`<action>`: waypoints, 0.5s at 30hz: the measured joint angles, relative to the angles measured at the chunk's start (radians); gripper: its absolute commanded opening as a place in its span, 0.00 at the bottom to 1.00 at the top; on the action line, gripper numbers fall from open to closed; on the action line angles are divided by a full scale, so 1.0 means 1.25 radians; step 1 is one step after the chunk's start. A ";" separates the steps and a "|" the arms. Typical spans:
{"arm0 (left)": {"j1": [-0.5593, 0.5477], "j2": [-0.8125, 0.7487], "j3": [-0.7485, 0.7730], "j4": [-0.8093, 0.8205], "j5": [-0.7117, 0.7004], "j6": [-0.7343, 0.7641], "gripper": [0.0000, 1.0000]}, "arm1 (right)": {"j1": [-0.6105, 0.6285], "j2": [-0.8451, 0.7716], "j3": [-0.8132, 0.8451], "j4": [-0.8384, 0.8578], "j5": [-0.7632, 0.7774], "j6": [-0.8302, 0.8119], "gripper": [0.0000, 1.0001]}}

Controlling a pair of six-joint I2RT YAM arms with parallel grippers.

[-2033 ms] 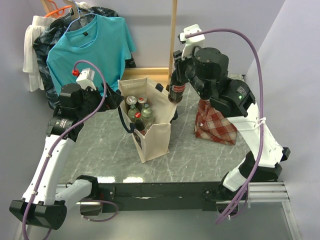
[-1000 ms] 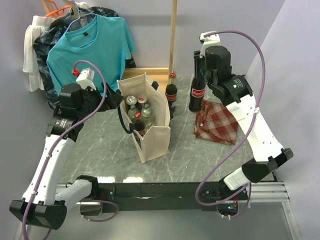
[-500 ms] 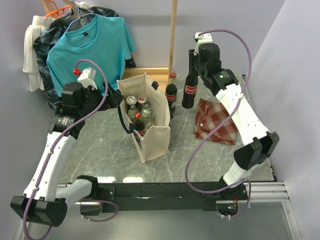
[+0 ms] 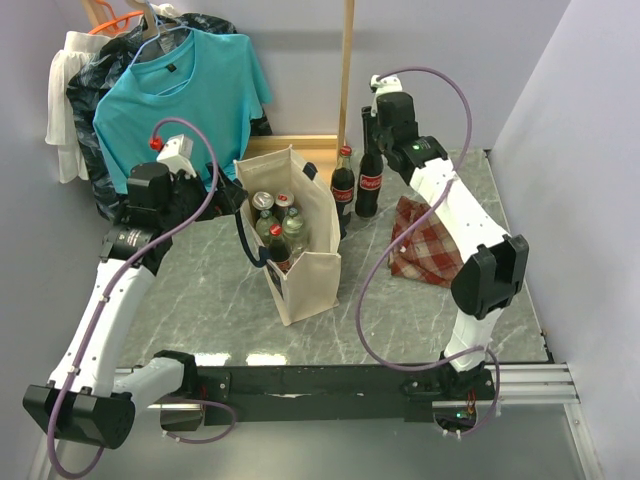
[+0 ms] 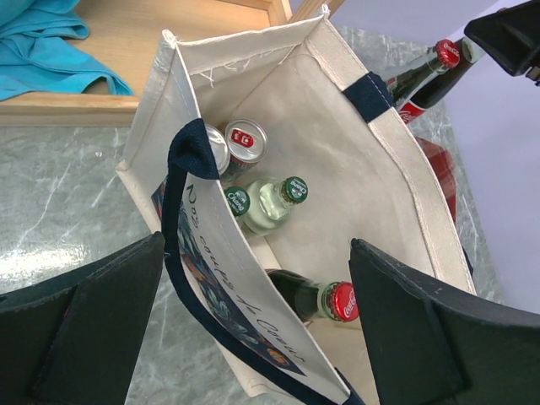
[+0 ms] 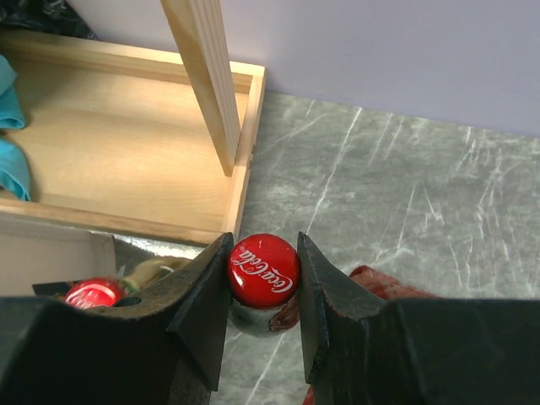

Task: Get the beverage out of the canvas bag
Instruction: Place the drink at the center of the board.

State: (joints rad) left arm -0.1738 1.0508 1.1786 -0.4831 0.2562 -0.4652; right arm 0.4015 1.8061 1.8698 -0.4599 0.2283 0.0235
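Marble table (image 4: pixel 200 290): beside the canvas bag (image 4: pixel 305 275), a bottle (image 4: pixel 368 188) is pinched by the right gripper (image 6: pixel 264 270); the left gripper (image 5: pixel 257 253) is held spread above the bag.

"Coca-Cola" on the red bottle cap (image 6: pixel 264 270)

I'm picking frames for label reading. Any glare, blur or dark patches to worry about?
Top external: a glare streak on the table near its front edge, otherwise even light. Left wrist: canvas bag interior sharp, left gripper near-black, no detail. Right wrist: cola bottle cap script crisp, right gripper underexposed.
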 measured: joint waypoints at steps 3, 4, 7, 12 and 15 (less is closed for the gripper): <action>0.000 0.002 0.000 0.000 -0.001 0.000 0.96 | -0.006 0.015 0.000 0.014 -0.008 -0.001 0.00; 0.000 0.004 0.000 0.001 -0.001 0.000 0.96 | -0.008 0.020 0.000 0.018 -0.010 -0.001 0.00; 0.000 0.009 0.000 0.000 -0.001 0.000 0.96 | -0.013 0.031 0.000 0.029 -0.011 -0.002 0.00; 0.000 0.012 0.000 0.002 -0.006 0.000 0.96 | -0.020 0.040 0.000 0.038 -0.018 -0.002 0.00; 0.000 0.013 0.000 0.005 -0.008 0.000 0.96 | -0.021 0.040 0.002 0.044 -0.026 -0.002 0.00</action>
State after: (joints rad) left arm -0.1738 1.0672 1.1786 -0.4763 0.2462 -0.4656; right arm 0.3748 1.8561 1.8721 -0.4049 0.1963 0.0212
